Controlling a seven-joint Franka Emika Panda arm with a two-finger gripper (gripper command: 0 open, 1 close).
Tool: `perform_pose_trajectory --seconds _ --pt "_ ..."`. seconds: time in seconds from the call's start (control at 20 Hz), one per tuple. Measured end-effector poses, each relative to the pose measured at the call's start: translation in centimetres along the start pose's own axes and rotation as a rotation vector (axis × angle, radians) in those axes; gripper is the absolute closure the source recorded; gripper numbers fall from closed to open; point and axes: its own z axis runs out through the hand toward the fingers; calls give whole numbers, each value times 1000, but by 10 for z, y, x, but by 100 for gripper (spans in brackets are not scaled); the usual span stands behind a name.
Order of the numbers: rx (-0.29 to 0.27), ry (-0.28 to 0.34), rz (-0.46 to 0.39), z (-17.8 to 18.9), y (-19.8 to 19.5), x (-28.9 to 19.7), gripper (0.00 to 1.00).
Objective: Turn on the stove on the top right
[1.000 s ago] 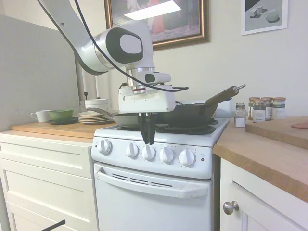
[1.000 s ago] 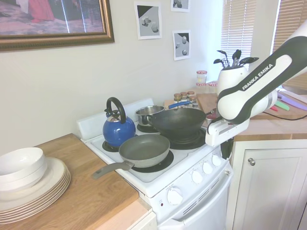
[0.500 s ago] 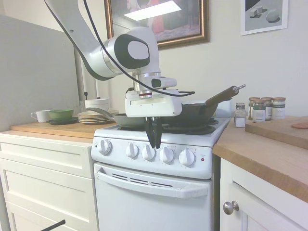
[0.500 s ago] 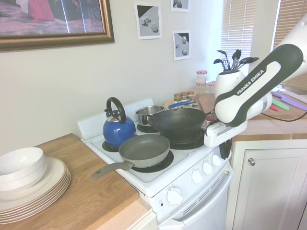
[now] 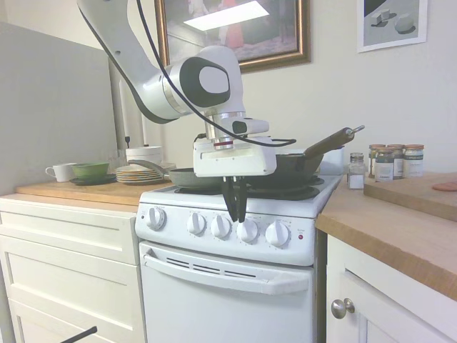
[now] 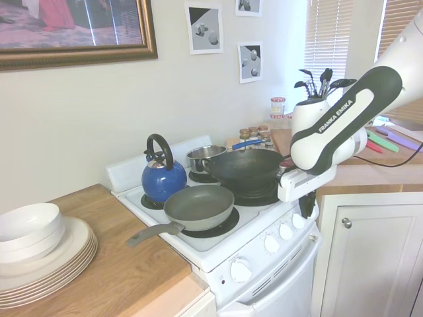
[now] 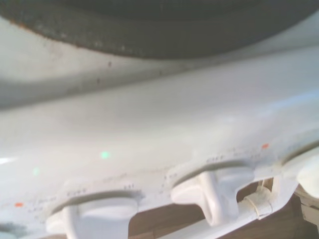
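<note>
The stove (image 5: 214,282) is a narrow white range with five round white knobs (image 5: 221,226) in a row and a small red light (image 5: 300,236) at the right end of its front panel. My gripper (image 5: 235,216) hangs tips down just in front of that panel, between the third and fourth knobs from the left, its dark fingers close together with nothing held. From the other side the gripper (image 6: 307,210) sits over the knobs at the stove (image 6: 221,254) front corner. The wrist view shows two knobs (image 7: 214,191) close up below a burner's dark rim.
A black wok (image 5: 285,168), a grey frying pan (image 6: 198,206), a blue kettle (image 6: 162,175) and a small pot (image 6: 205,157) occupy the burners. Stacked plates (image 6: 39,257) sit on the wooden counter on one side, spice jars (image 5: 393,161) on the other. White cabinets flank the stove.
My gripper has slid along the knob row toward the red-light end, from over the third knob to between the third and fourth. Its fingers have stayed together.
</note>
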Motion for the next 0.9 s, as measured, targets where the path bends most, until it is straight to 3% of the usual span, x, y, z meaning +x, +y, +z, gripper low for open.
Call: perform_pose_trajectory --seconds 0.9 --pt "-7 5 11 8 -3 13 100"
